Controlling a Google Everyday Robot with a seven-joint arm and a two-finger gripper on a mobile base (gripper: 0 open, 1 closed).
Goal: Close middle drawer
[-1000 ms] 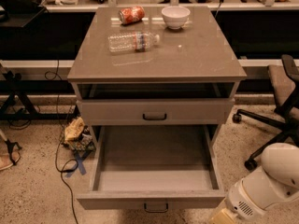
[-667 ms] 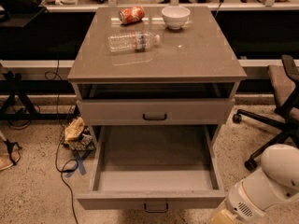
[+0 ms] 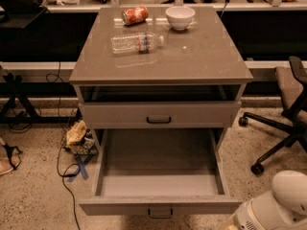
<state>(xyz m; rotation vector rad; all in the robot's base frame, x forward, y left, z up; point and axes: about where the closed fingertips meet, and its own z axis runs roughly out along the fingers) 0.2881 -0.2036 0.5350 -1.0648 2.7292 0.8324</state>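
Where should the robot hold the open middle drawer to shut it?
Probably by the small black bar handle, centred on the flat front of the middle drawer. It should come from the front, since the drawer is pulled far out that way. The hand is not in view; only the white arm shows, lower right.

Only part of the robot's white, rounded plastic arm [image 3: 289, 195] shows, low in the right corner. Its smooth domed segment sits above and to the right of a ribbed, vented cylindrical joint [image 3: 250, 218]. The gripper lies outside the frame, unseen.
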